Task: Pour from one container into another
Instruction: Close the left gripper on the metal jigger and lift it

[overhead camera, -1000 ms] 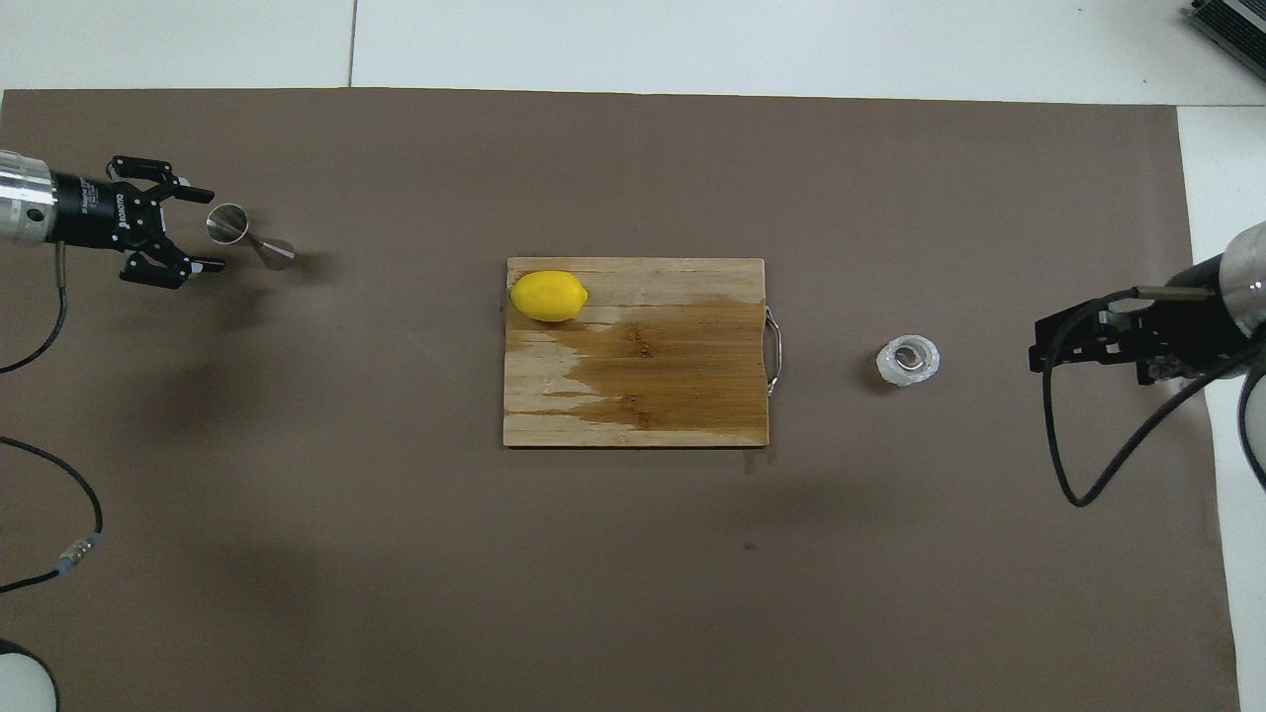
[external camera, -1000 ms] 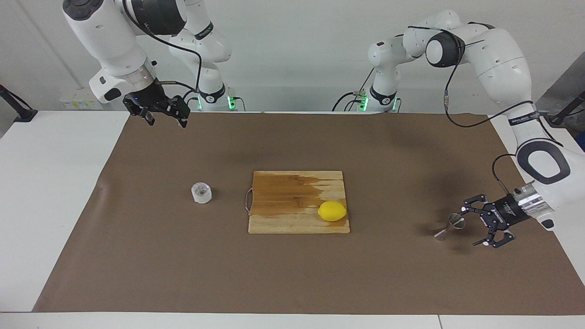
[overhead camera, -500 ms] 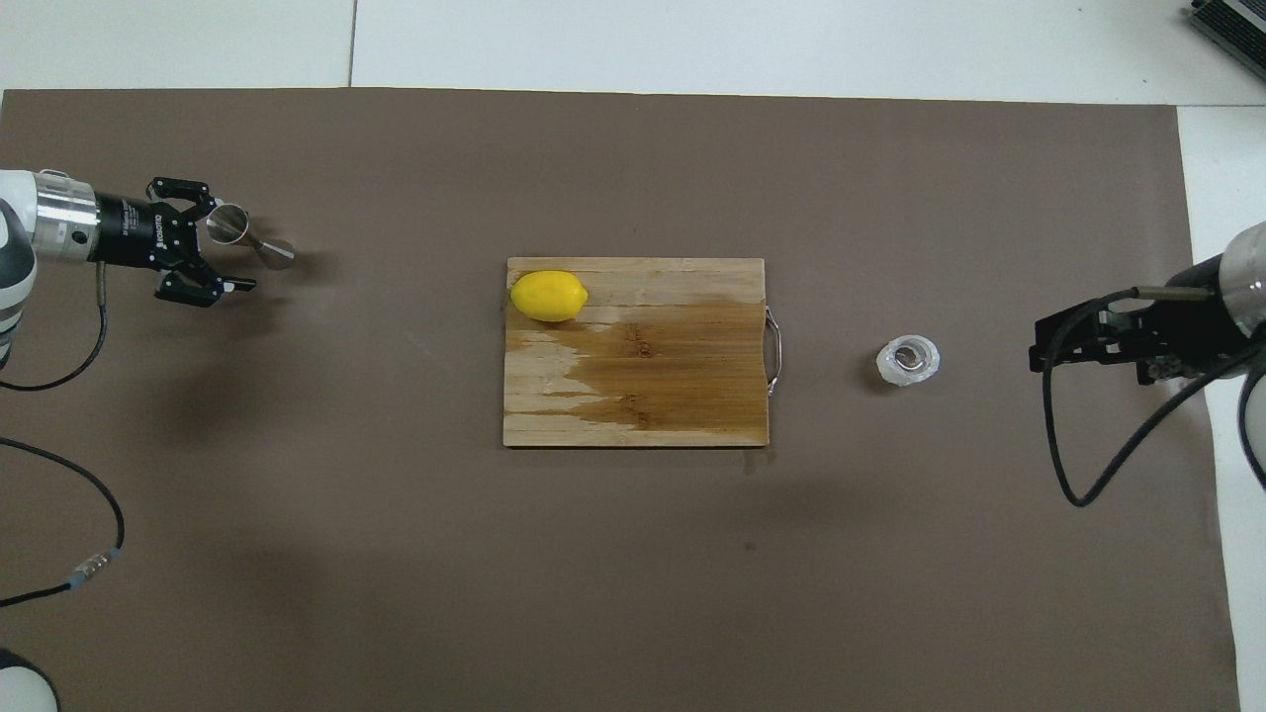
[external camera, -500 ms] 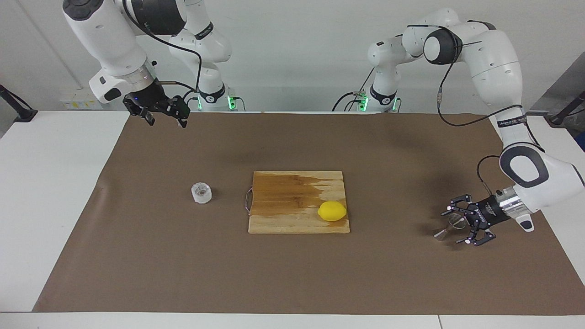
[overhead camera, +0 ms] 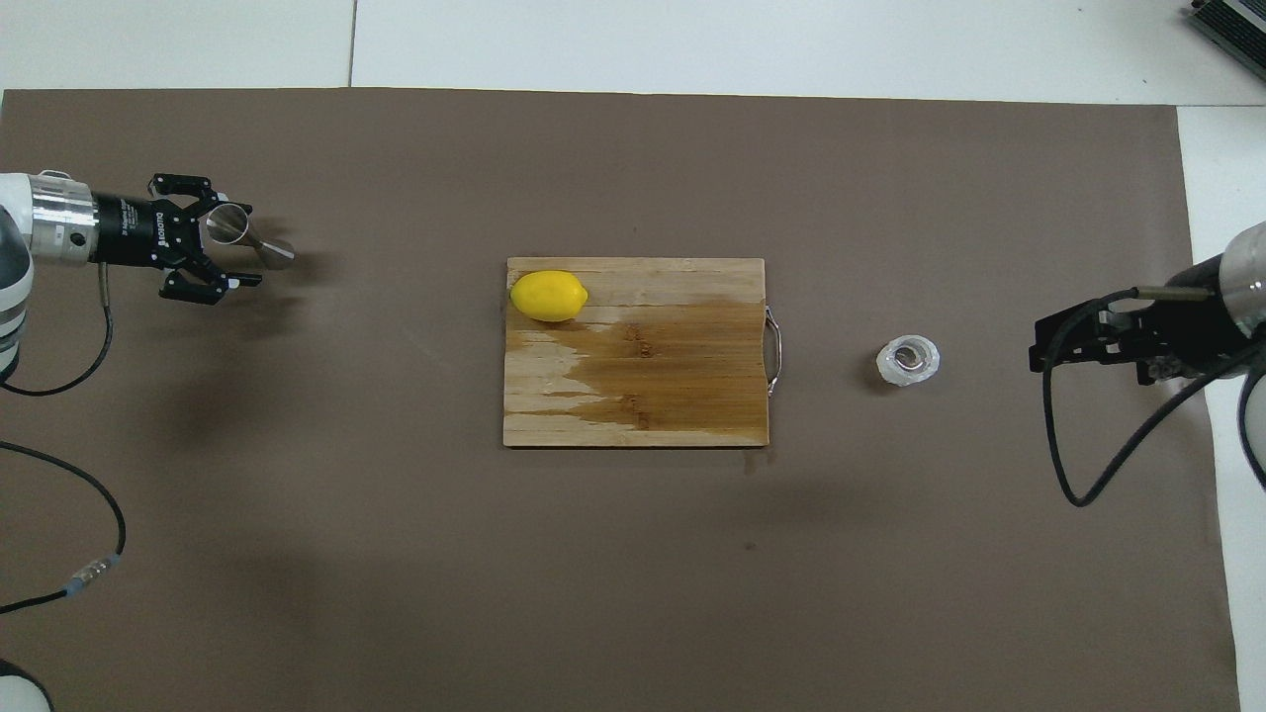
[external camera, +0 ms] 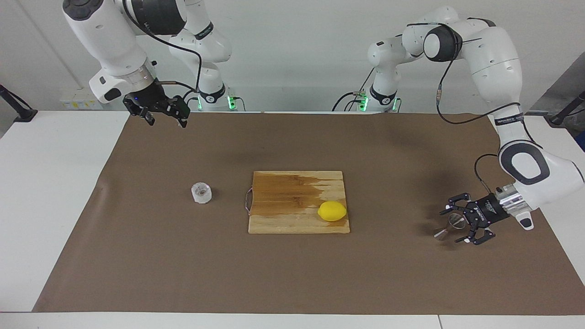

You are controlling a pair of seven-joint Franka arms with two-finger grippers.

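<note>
Left gripper (external camera: 458,225) sits low at the left arm's end of the desk, its black fingers (external camera: 450,210) spread wide on either side of the steel jigger (external camera: 450,226); in the overhead view one finger lies past the jigger's upper cone on each side, and I cannot tell whether either one touches the metal. That jigger (overhead camera: 247,237) stands upright on the brown mat (external camera: 292,274), near the mat's edge at the left arm's end. Over the mat toward the right arm's end, about midway between the robots' edge of the desk and the far edge, the right gripper (external camera: 162,115) hangs high in the air and waits, holding nothing, with its jaws standing wide apart. Below it, the clear cup (external camera: 201,193) stands upright on the mat, apart from everything, between the mat's edge at the right arm's end and the cutting board (external camera: 283,192). From overhead the cup (overhead camera: 907,361) shows its open mouth, well apart from the metal handle (overhead camera: 776,349) on the board's edge. At the middle of the mat lies the wooden board, part of its surface dark and wet-looking. A yellow lemon (external camera: 332,211) rests on the board's corner that is farther from the robots and toward the left arm's end.
</note>
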